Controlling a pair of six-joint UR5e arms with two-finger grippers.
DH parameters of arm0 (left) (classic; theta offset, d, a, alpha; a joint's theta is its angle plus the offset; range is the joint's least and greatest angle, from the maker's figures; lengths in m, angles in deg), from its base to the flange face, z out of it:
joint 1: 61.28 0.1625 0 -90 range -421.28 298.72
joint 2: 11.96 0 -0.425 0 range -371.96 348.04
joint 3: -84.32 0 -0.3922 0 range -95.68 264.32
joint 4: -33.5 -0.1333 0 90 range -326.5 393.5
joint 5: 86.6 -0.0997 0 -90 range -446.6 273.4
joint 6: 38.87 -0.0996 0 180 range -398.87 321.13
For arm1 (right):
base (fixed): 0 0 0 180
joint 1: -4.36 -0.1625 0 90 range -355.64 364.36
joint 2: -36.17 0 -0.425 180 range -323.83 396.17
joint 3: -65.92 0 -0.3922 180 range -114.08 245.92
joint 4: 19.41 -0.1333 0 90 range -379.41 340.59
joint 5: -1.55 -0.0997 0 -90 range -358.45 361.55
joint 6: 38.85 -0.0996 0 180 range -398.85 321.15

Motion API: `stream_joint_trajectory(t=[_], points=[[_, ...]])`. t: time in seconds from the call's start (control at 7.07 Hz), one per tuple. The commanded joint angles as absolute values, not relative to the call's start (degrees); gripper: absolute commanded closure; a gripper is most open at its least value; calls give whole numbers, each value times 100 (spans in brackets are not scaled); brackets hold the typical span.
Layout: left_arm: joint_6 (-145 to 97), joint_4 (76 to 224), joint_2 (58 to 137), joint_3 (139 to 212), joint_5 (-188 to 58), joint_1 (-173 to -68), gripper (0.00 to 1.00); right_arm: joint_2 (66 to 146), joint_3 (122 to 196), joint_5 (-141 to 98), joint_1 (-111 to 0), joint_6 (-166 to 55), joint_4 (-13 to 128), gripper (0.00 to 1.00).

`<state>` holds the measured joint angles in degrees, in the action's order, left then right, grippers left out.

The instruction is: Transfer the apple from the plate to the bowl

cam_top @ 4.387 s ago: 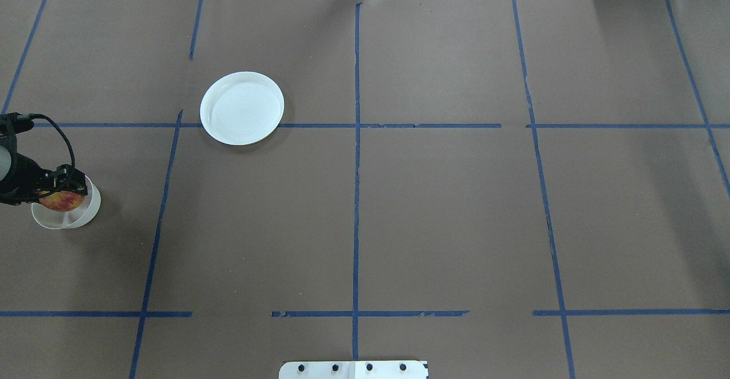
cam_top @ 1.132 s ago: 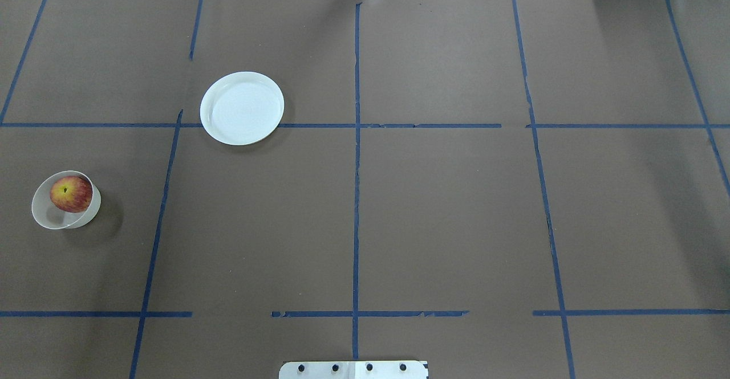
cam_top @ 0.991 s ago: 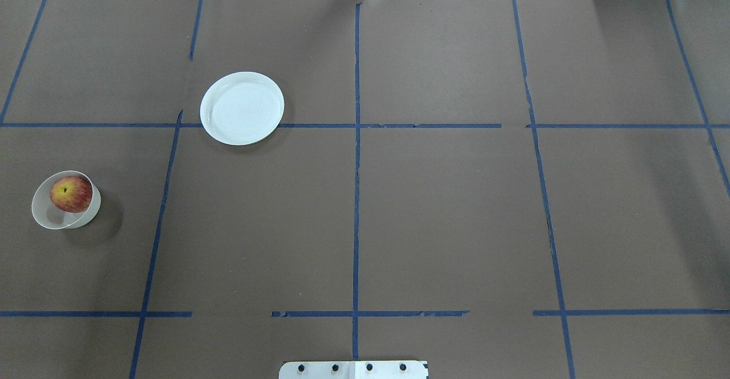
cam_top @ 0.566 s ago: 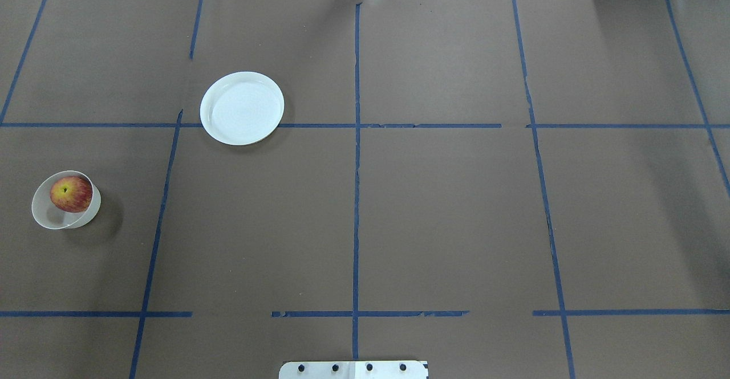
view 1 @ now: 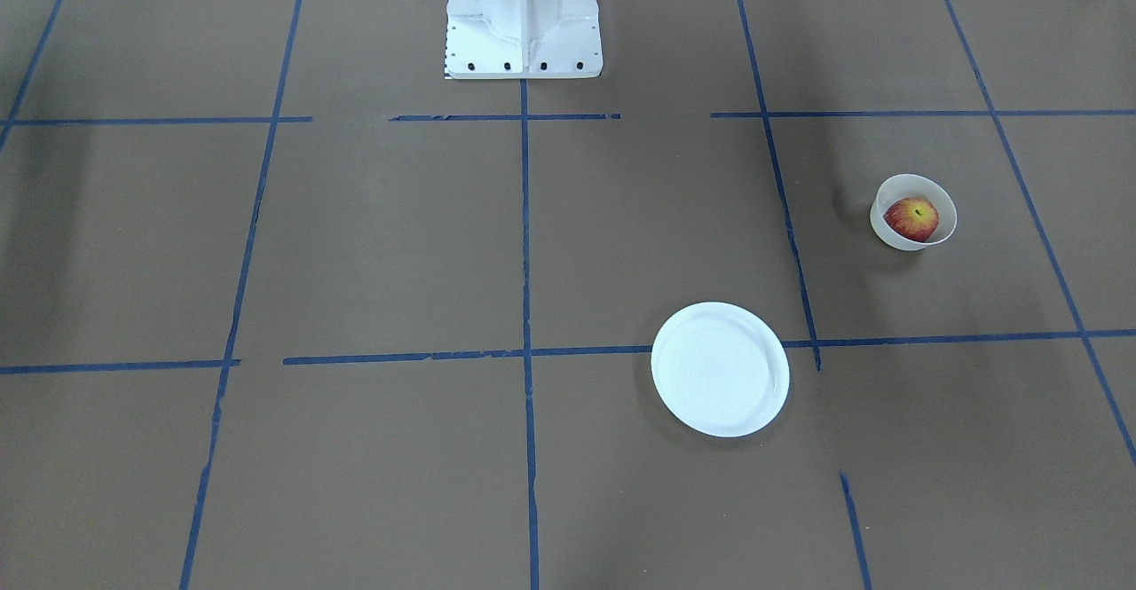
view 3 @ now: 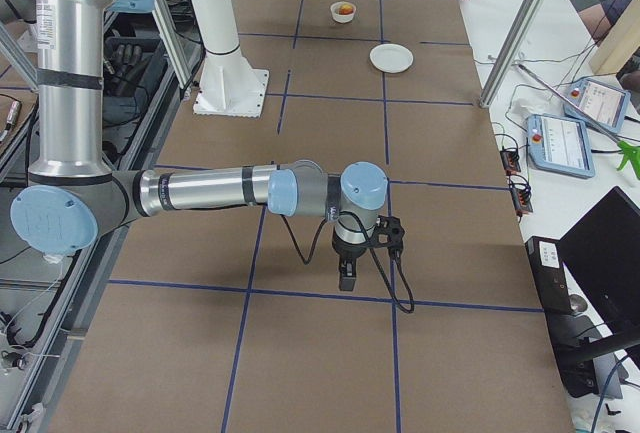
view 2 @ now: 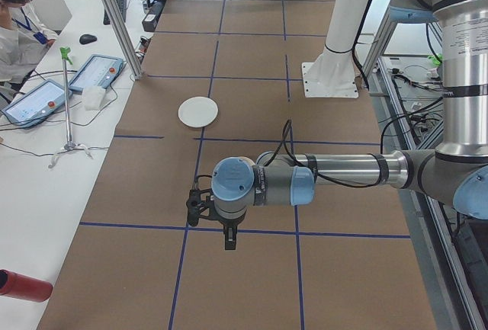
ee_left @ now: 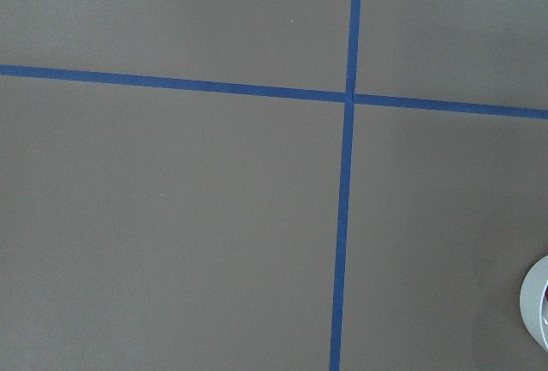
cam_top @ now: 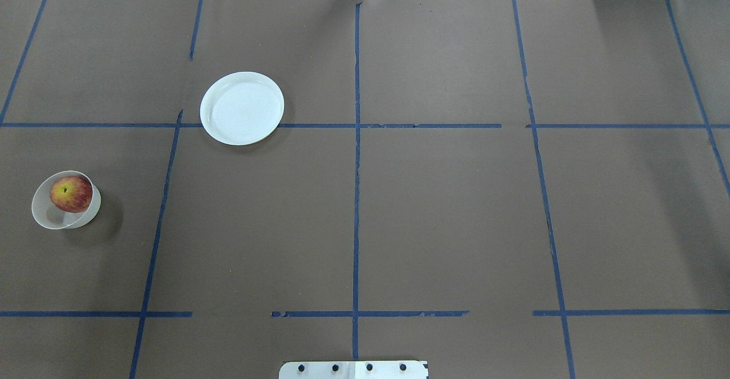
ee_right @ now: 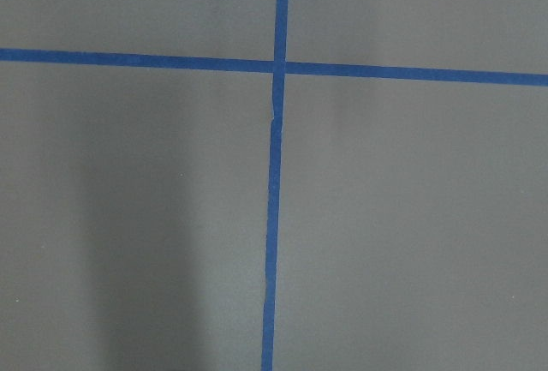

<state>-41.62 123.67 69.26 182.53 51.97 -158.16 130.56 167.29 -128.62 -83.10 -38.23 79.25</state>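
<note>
Apple (cam_top: 71,194) sits in bowl (cam_top: 48,217), well apart from plate (cam_top: 242,108).
Only side views show left gripper (view 2: 229,241), right gripper (view 3: 346,281); jaw spread cannot be told.

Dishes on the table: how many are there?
2. The plate lies empty on the robot's left side, farther from it. The bowl, further left and nearer the robot, holds the apple. None seems hidden.

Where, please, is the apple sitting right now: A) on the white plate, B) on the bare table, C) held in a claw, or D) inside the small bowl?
D: the apple sits inside the bowl, and the plate is empty.
</note>
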Motion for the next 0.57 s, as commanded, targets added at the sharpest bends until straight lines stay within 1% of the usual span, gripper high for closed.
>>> stream_joint_trajectory(t=[0.0, 0.28, 0.42], points=[[-4982, 12107, 6759, 18311, 5191, -15831, 0, 13056, 16725, -12862, -8310, -3823, 7929, 0], [-4986, 11438, 7056, 18276, 5182, -15823, 0, 13056, 16725, -12862, -8310, -3823, 7929, 0], [-4995, 11454, 7066, 18224, 5200, -15823, 0, 13056, 16725, -12862, -8310, -3823, 7929, 0]])
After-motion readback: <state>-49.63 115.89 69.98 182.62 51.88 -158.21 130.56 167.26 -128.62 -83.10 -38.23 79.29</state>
